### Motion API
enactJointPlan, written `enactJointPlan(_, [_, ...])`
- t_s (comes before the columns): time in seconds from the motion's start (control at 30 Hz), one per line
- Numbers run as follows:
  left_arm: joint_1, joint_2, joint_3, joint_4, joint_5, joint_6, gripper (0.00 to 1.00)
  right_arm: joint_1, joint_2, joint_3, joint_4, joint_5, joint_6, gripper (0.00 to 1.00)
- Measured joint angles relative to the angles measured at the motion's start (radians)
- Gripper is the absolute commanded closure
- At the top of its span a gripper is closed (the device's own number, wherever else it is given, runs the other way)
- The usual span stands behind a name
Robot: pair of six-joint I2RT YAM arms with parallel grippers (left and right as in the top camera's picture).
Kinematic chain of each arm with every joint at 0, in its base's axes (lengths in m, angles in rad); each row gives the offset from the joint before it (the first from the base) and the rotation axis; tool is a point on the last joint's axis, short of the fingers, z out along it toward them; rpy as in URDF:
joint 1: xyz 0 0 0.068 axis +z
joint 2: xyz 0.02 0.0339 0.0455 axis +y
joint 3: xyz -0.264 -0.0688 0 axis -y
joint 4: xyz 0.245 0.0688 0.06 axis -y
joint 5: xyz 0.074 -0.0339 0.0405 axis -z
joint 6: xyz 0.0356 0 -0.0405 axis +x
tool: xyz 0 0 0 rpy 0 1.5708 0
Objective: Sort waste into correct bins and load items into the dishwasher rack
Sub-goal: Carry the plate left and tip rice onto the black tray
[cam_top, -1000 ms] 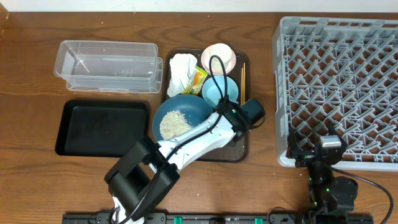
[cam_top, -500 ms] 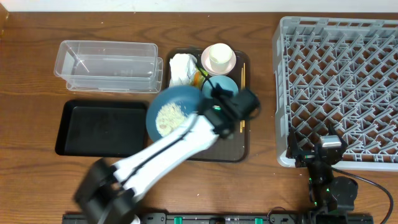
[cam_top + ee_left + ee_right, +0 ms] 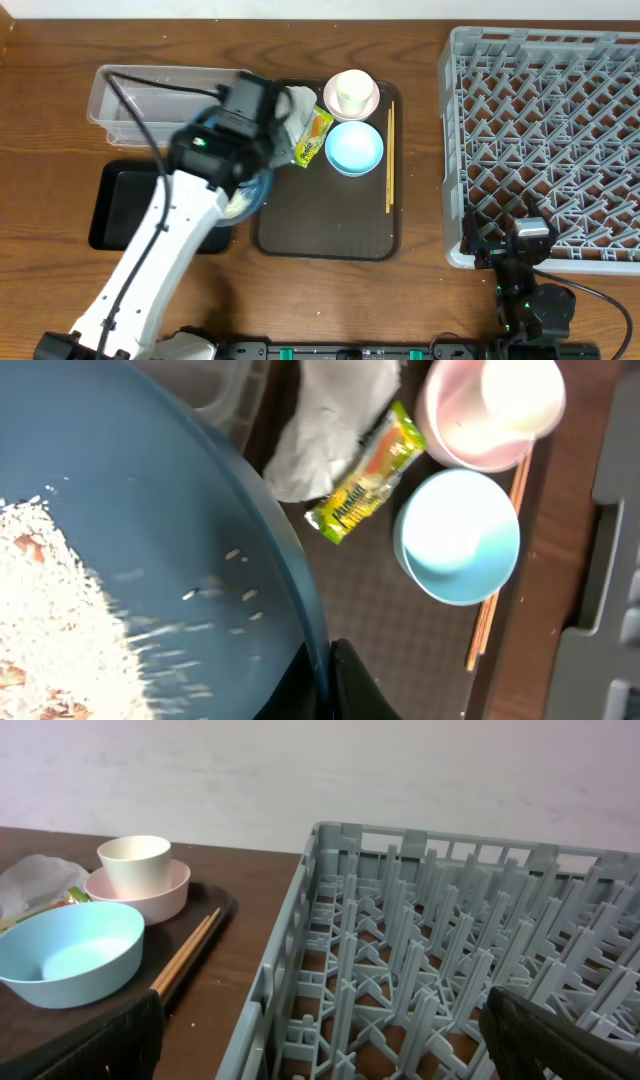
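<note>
My left gripper (image 3: 325, 680) is shut on the right rim of the dark-blue plate (image 3: 150, 510), which carries white rice crumbs (image 3: 40, 590). In the overhead view the plate (image 3: 248, 195) is held over the gap between the black tray (image 3: 130, 205) and the brown tray (image 3: 330, 220), mostly hidden under my left arm. The napkin (image 3: 297, 108), wrapper (image 3: 313, 138), light-blue bowl (image 3: 354, 147), white cup (image 3: 350, 92) inside the pink bowl (image 3: 371, 103), and chopsticks (image 3: 389, 160) lie on the brown tray. My right gripper (image 3: 320, 1040) is open and empty at the grey rack (image 3: 550, 140).
The clear container (image 3: 170, 95) stands at the back left, behind the black tray. The rack's near-left corner (image 3: 310, 900) is right in front of my right gripper. My left arm crosses the black tray's right end.
My left arm has lifted the plate off the brown tray and swung it left toward the black tray. The right arm has not moved.
</note>
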Motion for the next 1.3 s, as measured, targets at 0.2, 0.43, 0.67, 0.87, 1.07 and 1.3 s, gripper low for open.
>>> enactJointPlan(0.2, [0.137,0.0,-0.021,0.001,0.111,0.0,0.94,0.0,0.0,0.0,0.0,0.0,0.0,0.01])
enactJointPlan(0.43, [0.271,0.0,-0.045,0.048,0.305,0.001,0.94,0.0,0.0,0.0,0.0,0.0,0.0,0.01])
enactJointPlan(0.67, [0.401,0.0,-0.053,0.089,0.545,0.012,0.94,0.0,0.0,0.0,0.0,0.0,0.0,0.01])
enactJointPlan(0.87, [0.522,0.0,-0.063,0.098,0.698,0.016,0.94,0.0,0.0,0.0,0.0,0.0,0.0,0.01])
enactJointPlan(1.07, [0.642,0.0,-0.129,0.158,0.827,0.02,0.94,0.0,0.0,0.0,0.0,0.0,0.0,0.01])
enactJointPlan(1.3, [0.771,0.0,-0.267,0.282,0.997,0.028,0.94,0.0,0.0,0.0,0.0,0.0,0.0,0.01])
